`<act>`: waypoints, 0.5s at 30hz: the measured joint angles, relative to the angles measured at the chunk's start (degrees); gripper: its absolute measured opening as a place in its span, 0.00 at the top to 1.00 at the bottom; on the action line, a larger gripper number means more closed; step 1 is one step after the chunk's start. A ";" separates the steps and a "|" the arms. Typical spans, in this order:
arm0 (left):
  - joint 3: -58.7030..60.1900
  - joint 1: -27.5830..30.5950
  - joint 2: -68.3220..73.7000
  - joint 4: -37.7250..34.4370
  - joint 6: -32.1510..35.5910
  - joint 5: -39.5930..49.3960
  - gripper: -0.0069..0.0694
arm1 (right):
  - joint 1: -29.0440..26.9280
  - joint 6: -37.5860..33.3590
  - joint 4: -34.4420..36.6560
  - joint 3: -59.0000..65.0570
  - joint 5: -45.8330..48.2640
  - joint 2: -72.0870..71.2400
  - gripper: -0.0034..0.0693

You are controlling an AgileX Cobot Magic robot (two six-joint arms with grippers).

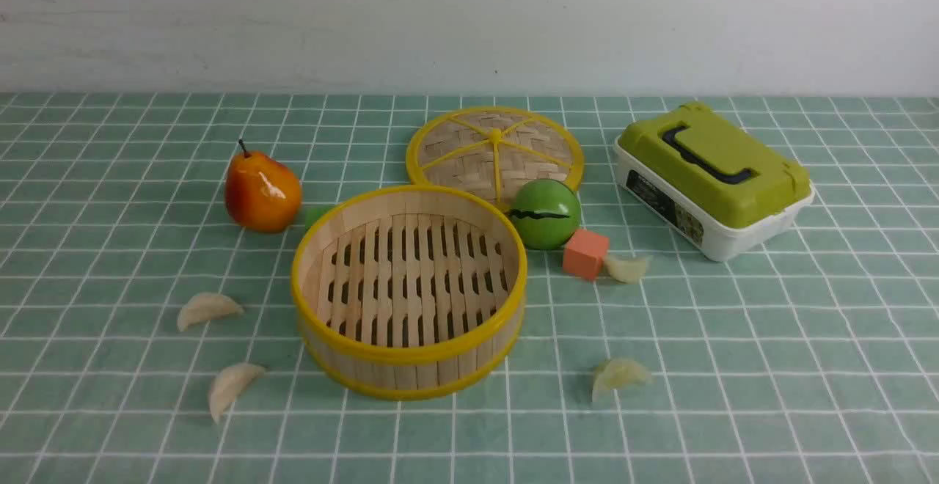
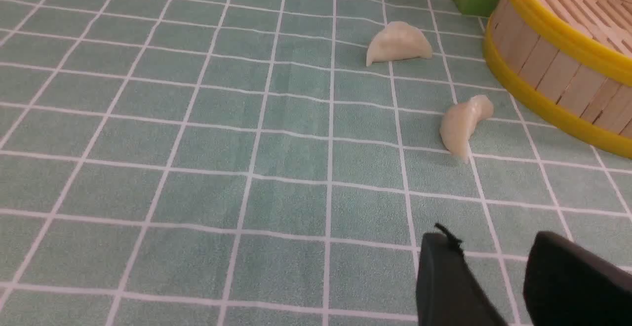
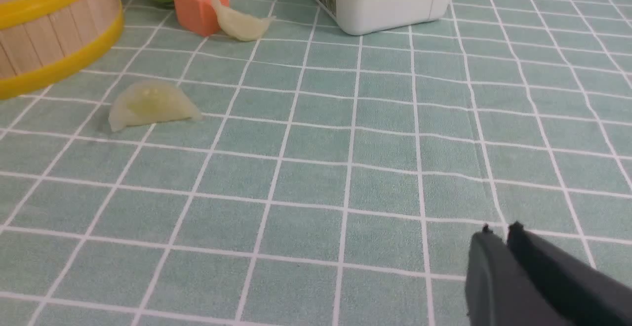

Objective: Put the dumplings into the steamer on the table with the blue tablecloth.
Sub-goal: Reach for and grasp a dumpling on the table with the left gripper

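Left hand [image 2: 489, 247] had its two dark fingers apart with bare cloth showing between them, and the right hand [image 3: 501, 229] had its fingers pressed together on nothing, both sitting low over the near part of the bench [image 1: 770, 367] with its teal grid cloth. Neither one showed up in the front view, fwiw. All four dumplings were lying on the cloth, outside the steamer. Closest on the left was the near left dumpling [image 1: 233, 385], then the second left dumpling [image 1: 209, 309] a bit further back, both just off the steamer's left side. Over on the right, the near right dumpling [image 1: 620, 375] lay close to the basket's front right. The steamer [image 1: 408, 356] itself sat upright in the middle, slatted floor in plain sight. Behind it to the right, the far right dumpling [image 1: 626, 268] was touching an orange cube [image 1: 585, 253], which sat right beside a green ball [image 1: 545, 213]. A green block [image 1: 317, 214] peeked out behind the steamer's left rim, next to a pear [image 1: 262, 191]. Furthest back, the woven lid [image 1: 493, 148] lay flat, with a green-topped white box [image 1: 715, 176] off to its right.
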 joint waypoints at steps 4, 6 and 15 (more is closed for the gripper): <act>0.00 0.00 0.00 0.00 0.00 0.00 0.60 | 0.00 0.00 0.00 0.00 0.00 0.00 0.88; 0.00 0.00 0.00 0.00 0.00 0.00 0.60 | 0.00 0.00 0.00 0.00 0.00 0.00 0.88; 0.00 0.00 0.00 0.00 0.00 0.00 0.60 | 0.00 0.00 0.00 0.00 0.00 0.00 0.85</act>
